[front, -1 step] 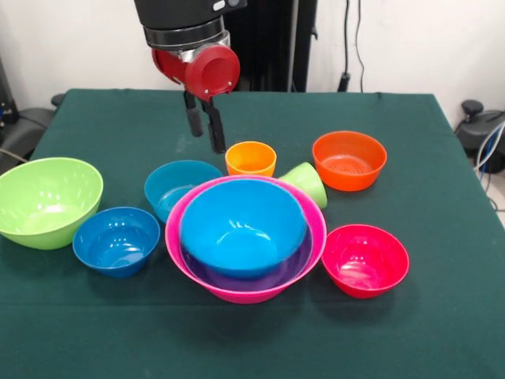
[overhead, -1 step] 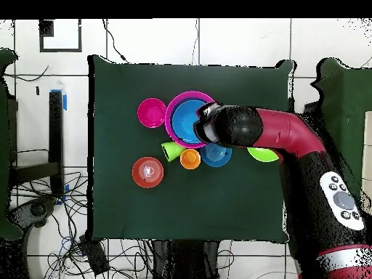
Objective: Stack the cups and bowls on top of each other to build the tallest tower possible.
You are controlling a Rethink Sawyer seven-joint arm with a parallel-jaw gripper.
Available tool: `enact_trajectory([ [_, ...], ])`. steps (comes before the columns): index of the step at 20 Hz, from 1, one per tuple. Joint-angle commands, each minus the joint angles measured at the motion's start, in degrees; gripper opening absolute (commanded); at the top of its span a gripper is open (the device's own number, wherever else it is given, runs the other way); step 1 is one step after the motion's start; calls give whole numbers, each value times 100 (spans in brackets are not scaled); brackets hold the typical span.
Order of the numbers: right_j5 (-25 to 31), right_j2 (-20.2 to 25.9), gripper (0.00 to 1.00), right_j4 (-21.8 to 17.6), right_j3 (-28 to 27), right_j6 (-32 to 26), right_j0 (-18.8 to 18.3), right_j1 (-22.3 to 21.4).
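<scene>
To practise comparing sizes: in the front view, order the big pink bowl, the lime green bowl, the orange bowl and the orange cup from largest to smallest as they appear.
1. Big pink bowl
2. Lime green bowl
3. Orange bowl, though it stands farther from the camera, so its true size is less sure
4. Orange cup

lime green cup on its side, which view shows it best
The front view: the lime green cup lies tipped between the orange cup and the orange bowl, behind the big pink bowl's rim, which hides its lower edge. Overhead, the cup is only a small green wedge.
</scene>
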Motion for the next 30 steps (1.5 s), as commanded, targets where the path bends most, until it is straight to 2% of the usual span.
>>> enact_trajectory([
  [1,-188,152,100,-240,450,-730,223,34],
  [14,-178,186,100,-120,448,-635,296,20],
  [24,-44,162,100,-203,394,-773,323,-34],
  [30,-425,78,100,-175,629,-384,417,-57],
])
